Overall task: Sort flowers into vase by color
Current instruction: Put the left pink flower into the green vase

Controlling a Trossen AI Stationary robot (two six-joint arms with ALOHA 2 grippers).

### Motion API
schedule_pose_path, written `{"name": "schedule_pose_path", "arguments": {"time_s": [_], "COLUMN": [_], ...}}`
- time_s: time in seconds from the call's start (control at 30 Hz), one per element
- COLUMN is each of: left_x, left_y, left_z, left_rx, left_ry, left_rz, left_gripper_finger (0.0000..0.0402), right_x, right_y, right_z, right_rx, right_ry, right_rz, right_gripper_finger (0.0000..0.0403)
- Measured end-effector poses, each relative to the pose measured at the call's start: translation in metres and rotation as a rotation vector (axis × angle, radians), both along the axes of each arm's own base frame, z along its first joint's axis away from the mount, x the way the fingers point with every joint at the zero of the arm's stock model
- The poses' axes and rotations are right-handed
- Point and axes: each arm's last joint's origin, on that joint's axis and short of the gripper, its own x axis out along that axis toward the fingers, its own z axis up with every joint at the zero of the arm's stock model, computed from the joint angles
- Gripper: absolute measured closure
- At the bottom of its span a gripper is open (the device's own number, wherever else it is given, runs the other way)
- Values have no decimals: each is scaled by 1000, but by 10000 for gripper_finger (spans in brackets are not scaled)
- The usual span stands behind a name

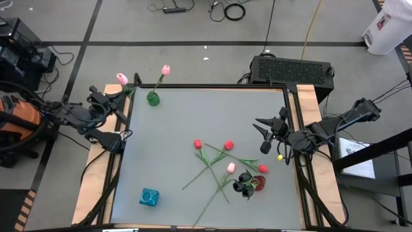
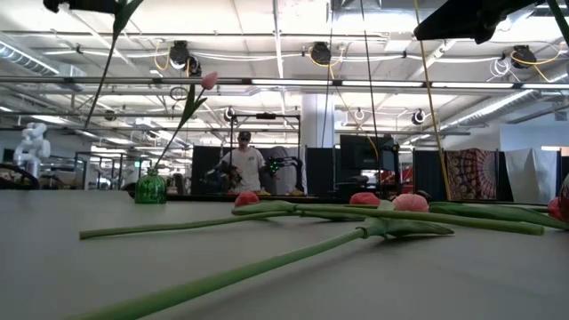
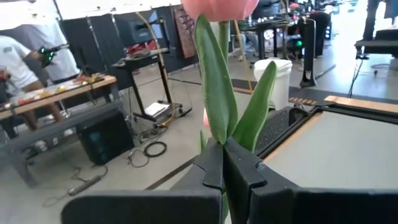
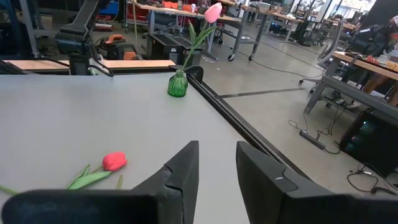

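My left gripper (image 1: 127, 89) is at the table's far left corner, shut on a pink tulip (image 1: 121, 78), just left of the green vase (image 1: 153, 98). The vase holds one pink tulip (image 1: 166, 69) and also appears in the right wrist view (image 4: 177, 85). Red tulips (image 1: 228, 145), a pink one (image 1: 231, 167) and black ones (image 1: 244, 183) lie in a crossed pile on the table's right half. My right gripper (image 1: 264, 132) hangs open over the right side of the table, above that pile, with nothing between its fingers (image 4: 186, 163). My left gripper pinches the pink tulip's stem (image 3: 222, 144) between its two fingers, just below the pair of leaves (image 3: 214, 81), with the head (image 3: 217, 6) beyond the fingertips. The flower is lifted clear of the table; its stem's lower end (image 2: 108, 62) hangs down at a slant.
A blue vase (image 1: 149, 197) stands near the table's near left corner. A raised black frame (image 1: 212, 87) borders the table. One red tulip (image 4: 114, 161) lies ahead of my right gripper. A person (image 2: 244, 164) stands in the room beyond the table.
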Motion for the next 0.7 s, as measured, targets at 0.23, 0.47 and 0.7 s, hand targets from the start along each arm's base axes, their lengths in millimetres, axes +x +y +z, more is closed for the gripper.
{"name": "schedule_pose_path", "arguments": {"time_s": [0.23, 0.47, 0.7], "left_x": [7, 11, 12], "left_y": [-2, -4, -4], "left_z": [-19, -31, -40], "left_rx": [-25, -58, -88], "left_ry": [-33, -101, -185], "left_rz": [82, 156, 227], "left_gripper_finger": [400, 400, 400], "right_x": [0, 0, 0], "right_y": [0, 0, 0], "right_z": [0, 0, 0], "right_rx": [0, 0, 0], "right_ry": [0, 0, 0], "right_rz": [0, 0, 0], "right_gripper_finger": [305, 305, 305]}}
